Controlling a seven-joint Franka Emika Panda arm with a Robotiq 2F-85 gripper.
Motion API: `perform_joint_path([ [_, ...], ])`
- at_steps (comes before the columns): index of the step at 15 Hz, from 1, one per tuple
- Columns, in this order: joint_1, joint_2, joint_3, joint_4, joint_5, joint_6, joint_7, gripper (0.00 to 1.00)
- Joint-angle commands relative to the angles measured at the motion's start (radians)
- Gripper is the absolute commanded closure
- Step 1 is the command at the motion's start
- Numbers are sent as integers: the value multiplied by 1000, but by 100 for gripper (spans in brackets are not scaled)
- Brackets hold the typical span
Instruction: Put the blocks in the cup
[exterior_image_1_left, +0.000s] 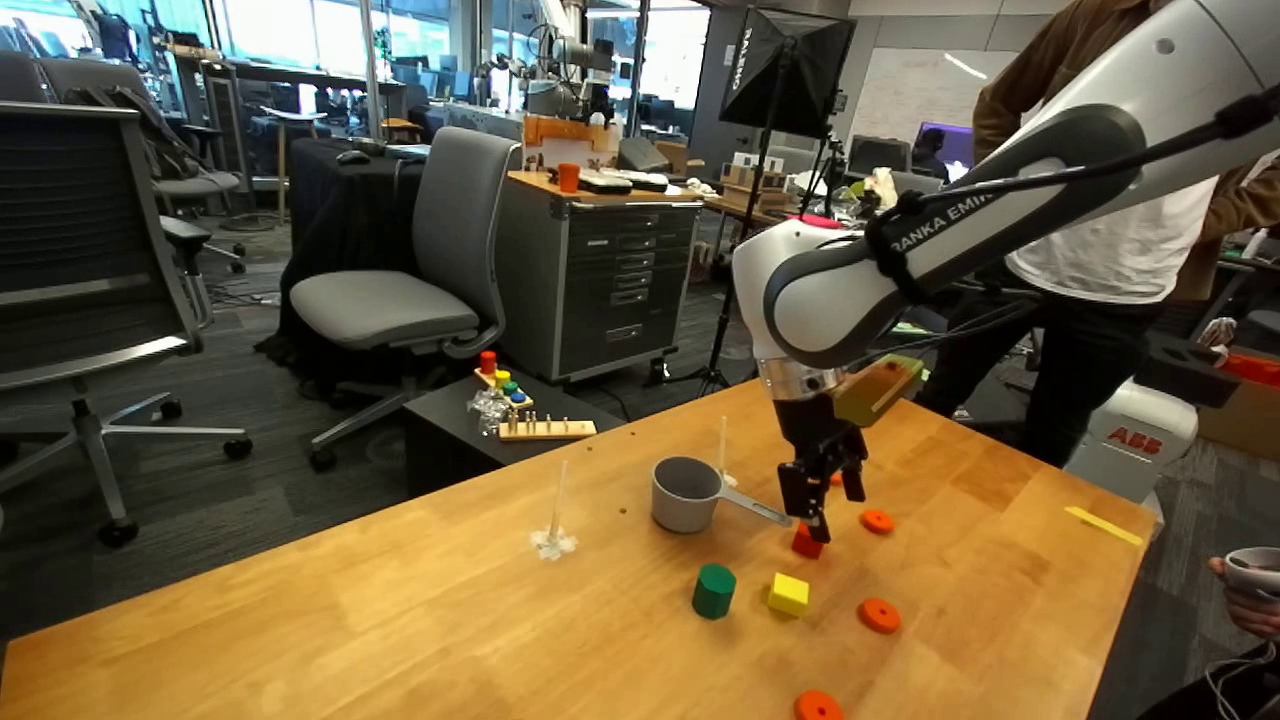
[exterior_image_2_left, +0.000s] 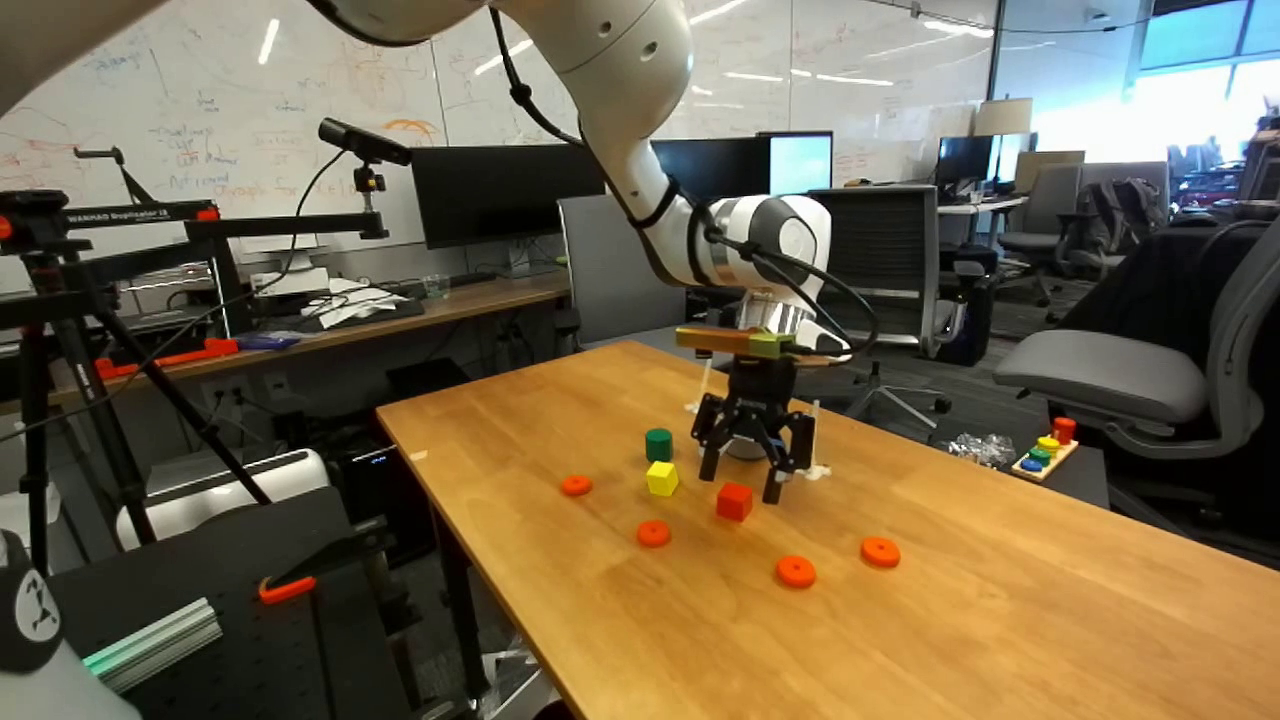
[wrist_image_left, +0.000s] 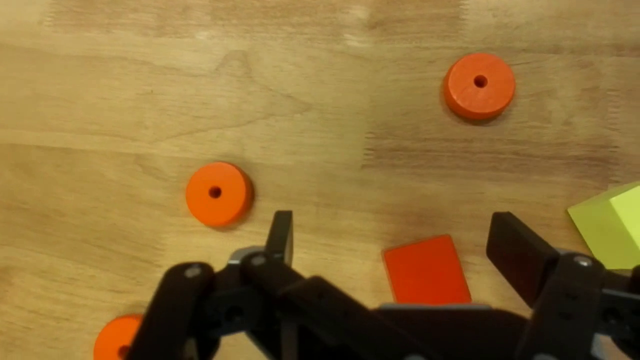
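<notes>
The grey cup (exterior_image_1_left: 683, 500) stands upright, its handle pointing toward the gripper; in an exterior view it is mostly hidden behind the gripper (exterior_image_2_left: 740, 484). The red cube (exterior_image_1_left: 806, 544) lies on the table under the gripper. In the wrist view the red cube (wrist_image_left: 427, 272) shows between the spread fingers, nearer the right one, its lower part hidden. My gripper (wrist_image_left: 391, 217) is open and empty above it. The yellow block (exterior_image_1_left: 789, 595) and green cylinder (exterior_image_1_left: 714, 591) lie nearby; the yellow block (wrist_image_left: 610, 230) is cut off at the wrist view's right edge.
Several orange-red discs with holes lie around, such as a disc (exterior_image_1_left: 880, 615), a disc (exterior_image_2_left: 796, 571) and a disc (wrist_image_left: 219, 194). Two thin upright sticks stand near the cup, one on a whitish base (exterior_image_1_left: 553, 543). A low black side table (exterior_image_1_left: 450, 425) holds wooden toys.
</notes>
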Motion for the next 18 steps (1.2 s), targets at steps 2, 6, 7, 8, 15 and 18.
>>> perform_joint_path([
  [2,41,68,-13,114,-24,-83,-8,0],
  [6,51,98,-21,155,-34,-96,-10,28],
  [7,50,105,-22,163,-41,-96,-14,34],
  [8,49,111,-24,170,-47,-97,-15,44],
  [15,45,135,-35,196,-58,-94,-17,85],
  [18,40,106,-35,166,-52,-81,-12,85],
])
